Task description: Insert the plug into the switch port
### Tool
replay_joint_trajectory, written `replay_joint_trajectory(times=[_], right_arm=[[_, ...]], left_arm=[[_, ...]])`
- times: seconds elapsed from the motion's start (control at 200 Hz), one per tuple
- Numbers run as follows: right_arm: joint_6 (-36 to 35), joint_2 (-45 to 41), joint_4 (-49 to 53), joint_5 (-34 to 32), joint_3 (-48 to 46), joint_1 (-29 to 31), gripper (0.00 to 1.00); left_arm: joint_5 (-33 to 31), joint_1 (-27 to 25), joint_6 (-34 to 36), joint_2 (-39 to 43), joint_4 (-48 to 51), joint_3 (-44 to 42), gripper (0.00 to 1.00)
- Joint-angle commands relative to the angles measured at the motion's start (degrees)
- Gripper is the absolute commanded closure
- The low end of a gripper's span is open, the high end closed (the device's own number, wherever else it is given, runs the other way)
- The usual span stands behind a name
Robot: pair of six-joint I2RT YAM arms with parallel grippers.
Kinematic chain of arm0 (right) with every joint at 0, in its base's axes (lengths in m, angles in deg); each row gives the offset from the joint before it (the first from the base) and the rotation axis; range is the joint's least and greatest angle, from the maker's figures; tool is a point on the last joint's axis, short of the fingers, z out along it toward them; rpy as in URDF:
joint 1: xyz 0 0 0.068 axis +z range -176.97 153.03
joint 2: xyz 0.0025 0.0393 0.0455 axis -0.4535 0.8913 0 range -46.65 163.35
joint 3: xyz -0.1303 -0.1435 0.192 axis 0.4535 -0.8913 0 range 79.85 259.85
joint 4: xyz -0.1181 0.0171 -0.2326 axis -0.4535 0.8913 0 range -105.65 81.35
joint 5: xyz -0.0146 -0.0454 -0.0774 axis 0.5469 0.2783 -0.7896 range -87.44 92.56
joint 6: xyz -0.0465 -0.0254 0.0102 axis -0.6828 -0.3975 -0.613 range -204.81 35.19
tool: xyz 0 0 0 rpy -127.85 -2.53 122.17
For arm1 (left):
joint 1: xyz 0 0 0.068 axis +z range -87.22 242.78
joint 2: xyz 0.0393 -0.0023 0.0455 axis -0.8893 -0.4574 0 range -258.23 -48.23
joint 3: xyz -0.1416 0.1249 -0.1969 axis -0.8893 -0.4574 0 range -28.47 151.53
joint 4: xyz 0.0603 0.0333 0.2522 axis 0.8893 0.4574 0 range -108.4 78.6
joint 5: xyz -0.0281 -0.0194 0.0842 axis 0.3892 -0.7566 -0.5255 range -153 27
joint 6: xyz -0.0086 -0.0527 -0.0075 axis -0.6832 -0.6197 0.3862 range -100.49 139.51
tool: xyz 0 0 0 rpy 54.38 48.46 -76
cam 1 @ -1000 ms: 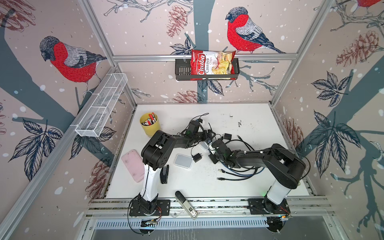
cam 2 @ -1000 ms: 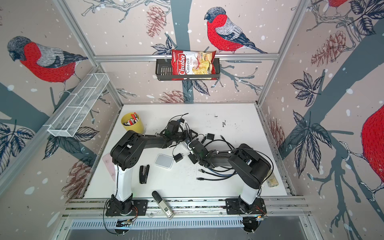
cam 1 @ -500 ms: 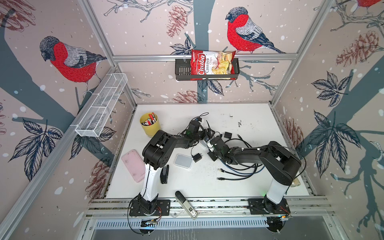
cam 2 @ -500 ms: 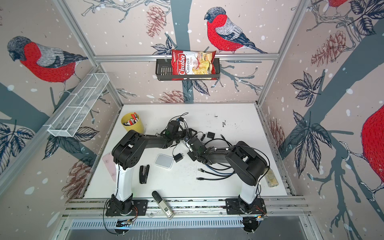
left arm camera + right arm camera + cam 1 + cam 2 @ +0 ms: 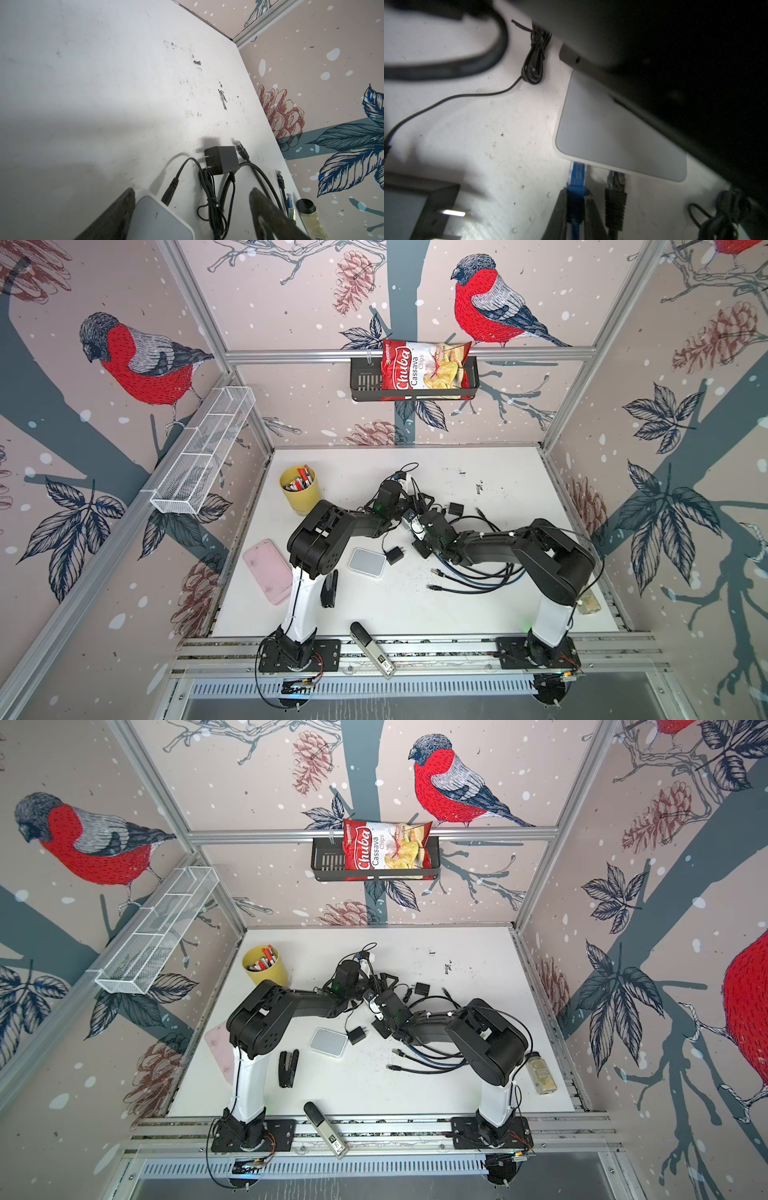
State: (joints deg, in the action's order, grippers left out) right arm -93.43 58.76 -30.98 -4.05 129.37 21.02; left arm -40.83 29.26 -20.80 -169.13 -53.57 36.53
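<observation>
switch (image 5: 612, 133): flat white box on the table (image 5: 498, 614), middle of the frame in both top views, mostly hidden there under the two wrists.
left gripper (image 5: 191, 209): spread wide, straddling the switch; one finger (image 5: 118, 212) just beside or touching its side, the other well apart; steadying rather than squeezing, by the look.
right gripper (image 5: 576, 199): pressed together on the blue plug (image 5: 577, 176), pinching its boot behind the clear tip.
plug position: clear tip meeting the switch's edge, in line with a port, just beside a black plug (image 5: 615, 187) at the neighbouring port.
done: plug in the grip and aligned; tip seemingly started into the port.
left to do: final push until seated, then release; full seating not readable here.
elsewhere: second white box (image 5: 365, 563) and power adapter (image 5: 392, 554) below and left of the middle, loose cables (image 5: 469, 576) to their right.
</observation>
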Motion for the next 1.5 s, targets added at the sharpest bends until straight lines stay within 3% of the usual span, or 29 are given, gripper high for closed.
replay_joint_trajectory(times=[0.0,0.67,0.96,1.496], right_arm=[[-1.23,0.57,-13.21,-0.08,0.96,-0.18,0.91],[-0.17,-3.03,-15.58,2.39,-10.73,-1.15,0.91],[-0.95,-2.87,-17.43,2.74,-12.47,-1.14,0.91],[0.57,-0.65,-15.54,-0.11,-7.72,-0.92,0.91]], left_arm=[[10.72,-1.64,-2.05,-0.65,8.85,-1.0,0.14],[8.06,3.89,2.03,2.62,16.8,7.03,0.14],[5.01,4.73,1.85,3.05,14.55,2.61,0.14],[9.12,3.59,-0.52,3.27,7.61,-3.84,0.14]])
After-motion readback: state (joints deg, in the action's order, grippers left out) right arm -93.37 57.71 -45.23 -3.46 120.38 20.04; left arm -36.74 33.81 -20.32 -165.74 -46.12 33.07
